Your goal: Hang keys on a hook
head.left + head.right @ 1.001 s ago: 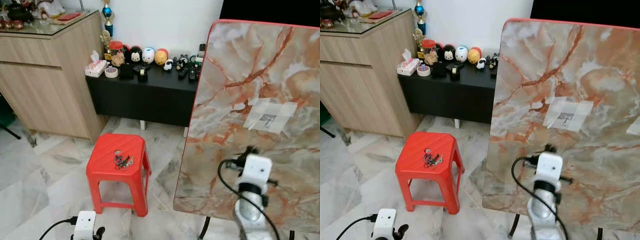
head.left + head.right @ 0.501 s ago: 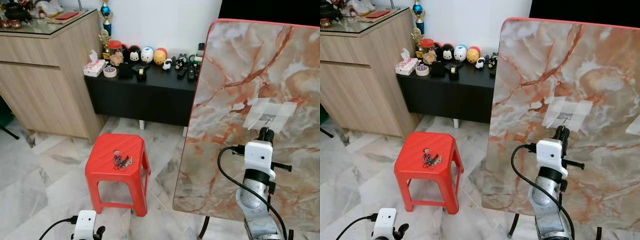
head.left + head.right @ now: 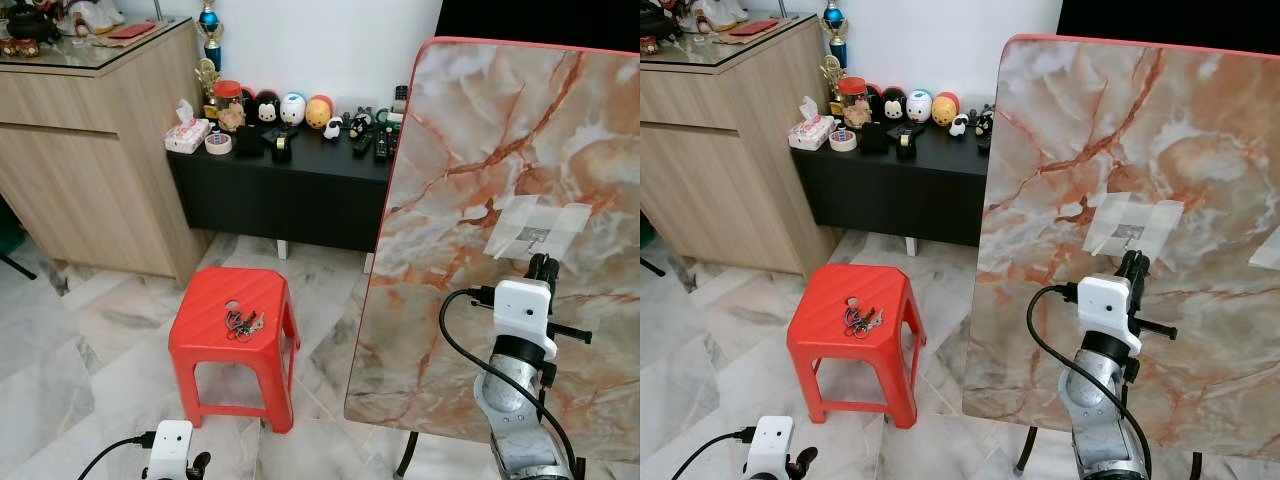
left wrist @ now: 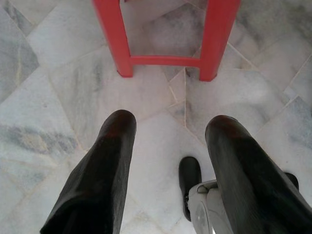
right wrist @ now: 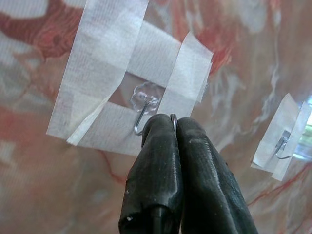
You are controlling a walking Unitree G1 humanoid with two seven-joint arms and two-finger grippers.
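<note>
A marbled board (image 3: 500,200) fills the frame's right; a red stool (image 3: 235,325) at lower left carries the keys (image 3: 243,322). The right tool (image 5: 168,122), clenched, touches the taped hook (image 5: 144,105). Left tool (image 4: 168,146) released, bottom edge.

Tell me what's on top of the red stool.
A bunch of keys lies on the red stool, beside its seat hole. The floor beneath the seat is bare.

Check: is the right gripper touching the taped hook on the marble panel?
Cannot tell. In the right wrist view the shut right gripper overlaps the wire of the hook taped to the marble panel, but contact or gap isn't plain.
</note>
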